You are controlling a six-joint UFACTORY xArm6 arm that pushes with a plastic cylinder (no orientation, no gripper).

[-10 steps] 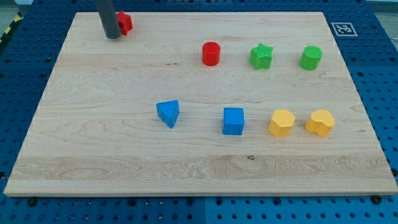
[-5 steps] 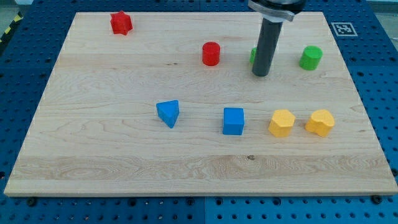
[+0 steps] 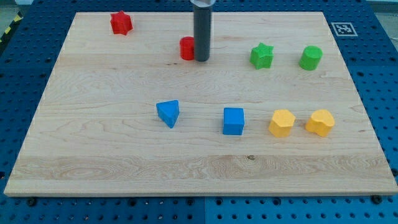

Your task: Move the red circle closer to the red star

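No gripper here, just a bare rod, nothing to open or close; my tip (image 3: 201, 60) sits touching the right flank of the small red plastic circle block (image 3: 187, 48), upper middle of the pale wooden board (image 3: 93, 137). Block looks light, rigid and smooth-sided, likely slides easily on the grain and may roll off a round face, so push through its centre line, contact on the right side, toward the red plastic star block (image 3: 120, 23) at top left.

Straight, smooth, dark grey cylindrical rod, capped at the view's top by a wider collar, ending in my tip (image 3: 201, 60).
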